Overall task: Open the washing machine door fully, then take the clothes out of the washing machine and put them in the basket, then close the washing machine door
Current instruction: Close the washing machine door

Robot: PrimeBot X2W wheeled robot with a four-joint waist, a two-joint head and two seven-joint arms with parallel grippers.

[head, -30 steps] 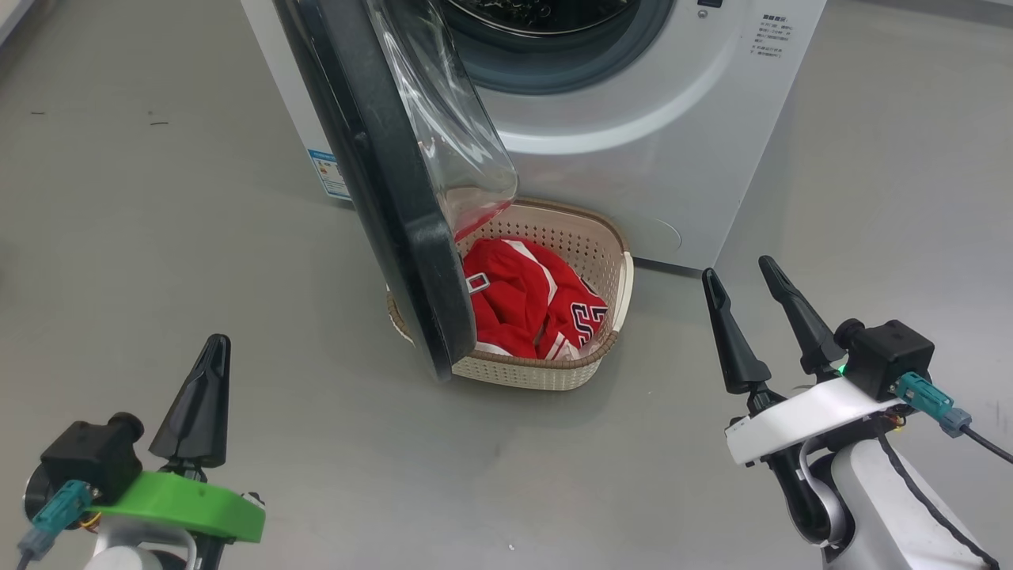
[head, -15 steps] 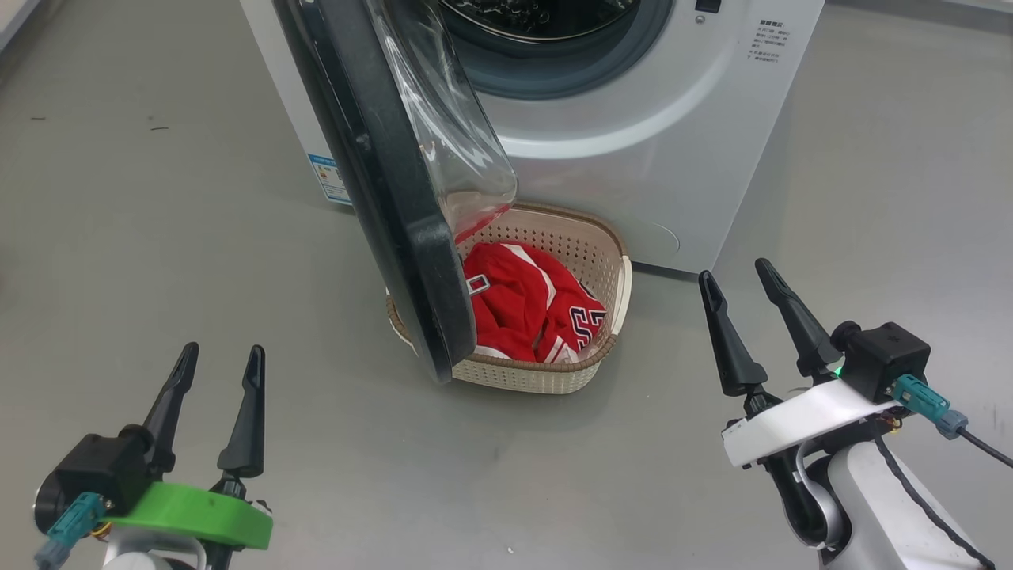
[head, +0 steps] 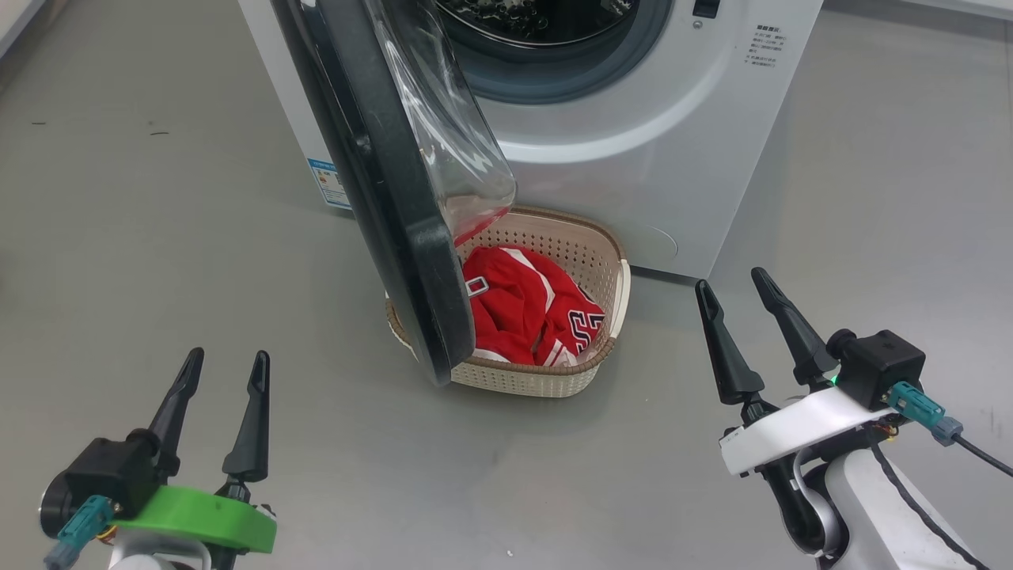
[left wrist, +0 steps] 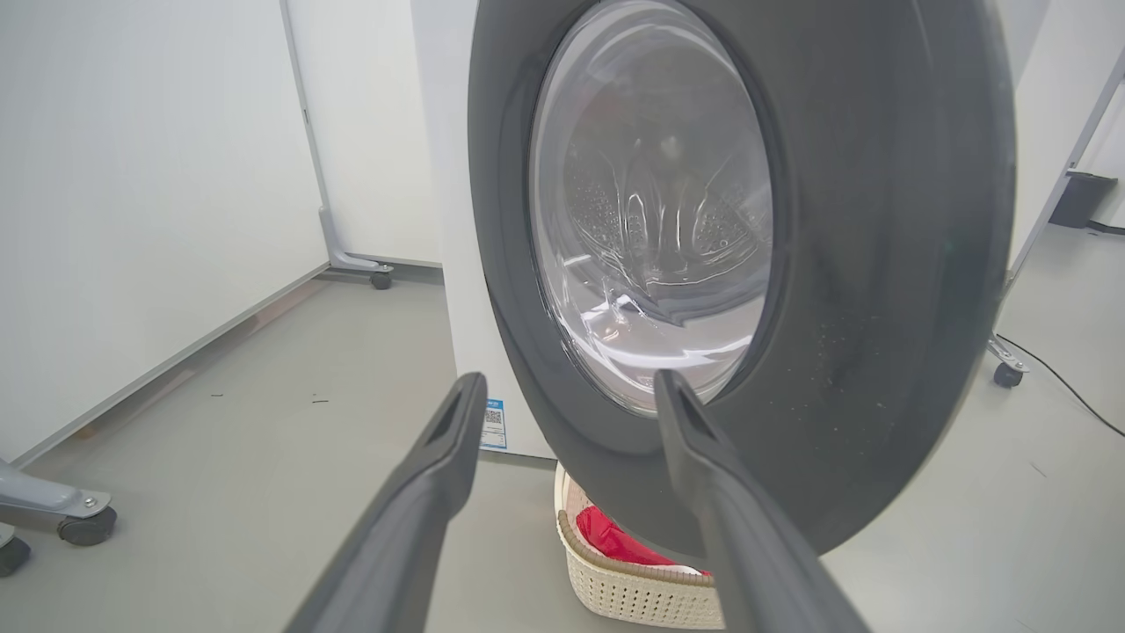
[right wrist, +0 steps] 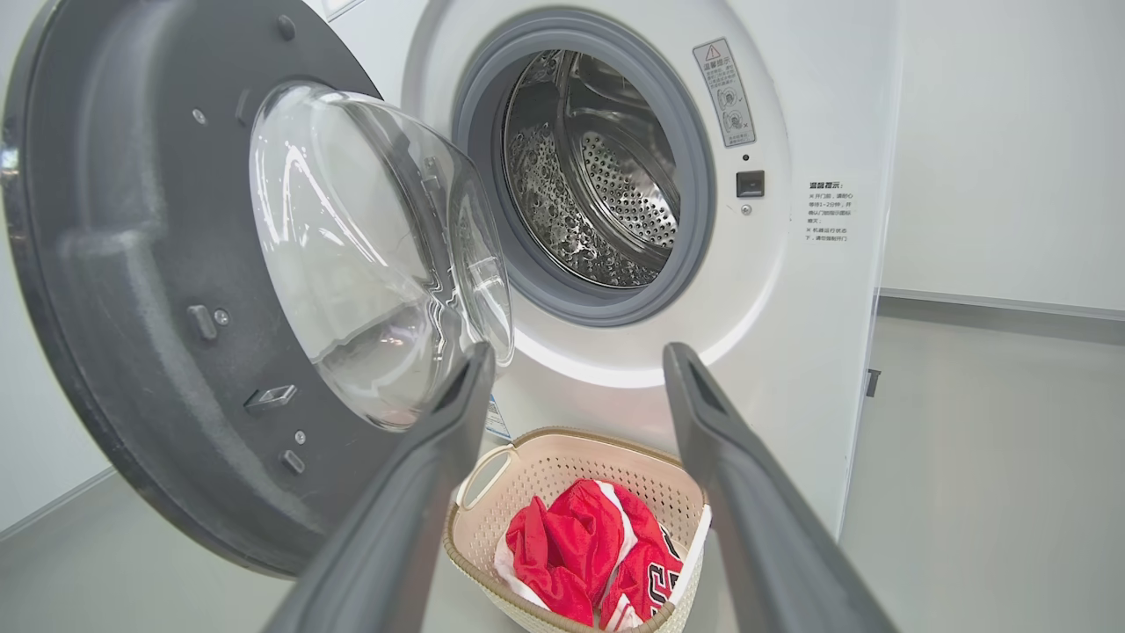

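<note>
1. Floor (head: 119,237): smooth grey, flat, slight sheen. Everything stands on it.
2. Washing machine (head: 633,134): white boxy front-loader with a painted panel. Its round mouth is ringed by a grey rubber seal (right wrist: 697,202). The perforated steel drum (right wrist: 615,176) looks empty as far as the right wrist view reaches, so I judge unloading done.
3. Door (head: 388,198): thick glossy black plastic ring with a clear bulging bowl window (head: 459,142). It is hinged on the left and swung well out, nearly edge-on to the head view, which leaves the mouth free. Its lower edge hangs over the basket's left end; touching or not, cannot tell. Closing it is the step left.
4. Basket (head: 522,378): cream perforated plastic, a rounded rectangle with a brown woven-look rim and loop handles. It sits on the floor just beside the machine's front, under the mouth, so the drop is short.
5. Clothes (head: 514,305): red jersey fabric with white trim and a dark outlined number. They lie in a soft crumpled heap inside the basket, below its rim.
6. Right gripper (head: 729,279): two long dark tapered fingers, spread, holding nothing. It hovers right of the basket, apart from it.
7. Left gripper (head: 228,355): same build, spread and empty. It sits low on the left, facing the door's outer face, which is likely staging for the push shut.
8. Risk: the door's swing passes over the basket rim, so it may snag.
</note>
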